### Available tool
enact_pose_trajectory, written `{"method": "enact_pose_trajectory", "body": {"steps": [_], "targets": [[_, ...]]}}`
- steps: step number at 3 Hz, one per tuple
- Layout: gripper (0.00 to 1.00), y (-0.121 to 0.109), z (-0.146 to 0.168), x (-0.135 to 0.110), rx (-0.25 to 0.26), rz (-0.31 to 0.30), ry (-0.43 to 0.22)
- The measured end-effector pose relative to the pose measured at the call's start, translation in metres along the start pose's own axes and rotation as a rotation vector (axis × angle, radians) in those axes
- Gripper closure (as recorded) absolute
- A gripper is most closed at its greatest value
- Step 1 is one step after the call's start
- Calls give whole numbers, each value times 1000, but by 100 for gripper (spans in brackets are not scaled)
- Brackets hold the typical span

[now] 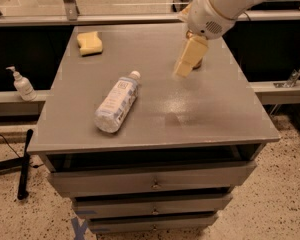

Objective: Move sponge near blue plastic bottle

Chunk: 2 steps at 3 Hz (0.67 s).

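Note:
The yellow sponge [90,42] lies at the far left corner of the grey table [210,114]. The blue plastic bottle [117,101] lies on its side left of the table's middle, with its white cap pointing to the far right. My gripper [189,58] hangs from the white arm over the far right part of the table. It is well to the right of the sponge and to the far right of the bottle, and it holds nothing that I can see.
A small white pump dispenser [22,84] stands on a ledge left of the table. A black pole [24,164] leans on the floor at the left. Drawers [155,181] fill the table's front. The gold can is hidden behind my gripper.

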<state>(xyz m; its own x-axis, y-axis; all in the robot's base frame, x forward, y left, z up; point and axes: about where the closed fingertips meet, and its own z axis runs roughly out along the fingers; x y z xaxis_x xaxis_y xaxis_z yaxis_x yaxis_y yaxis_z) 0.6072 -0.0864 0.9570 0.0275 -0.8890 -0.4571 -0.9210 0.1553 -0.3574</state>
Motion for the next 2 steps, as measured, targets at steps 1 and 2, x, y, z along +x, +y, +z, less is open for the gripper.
{"method": "enact_pose_trajectory", "body": {"steps": [1, 2], "targets": [[0, -39, 33, -44, 14, 7, -95], [0, -38, 33, -43, 13, 7, -93]]}}
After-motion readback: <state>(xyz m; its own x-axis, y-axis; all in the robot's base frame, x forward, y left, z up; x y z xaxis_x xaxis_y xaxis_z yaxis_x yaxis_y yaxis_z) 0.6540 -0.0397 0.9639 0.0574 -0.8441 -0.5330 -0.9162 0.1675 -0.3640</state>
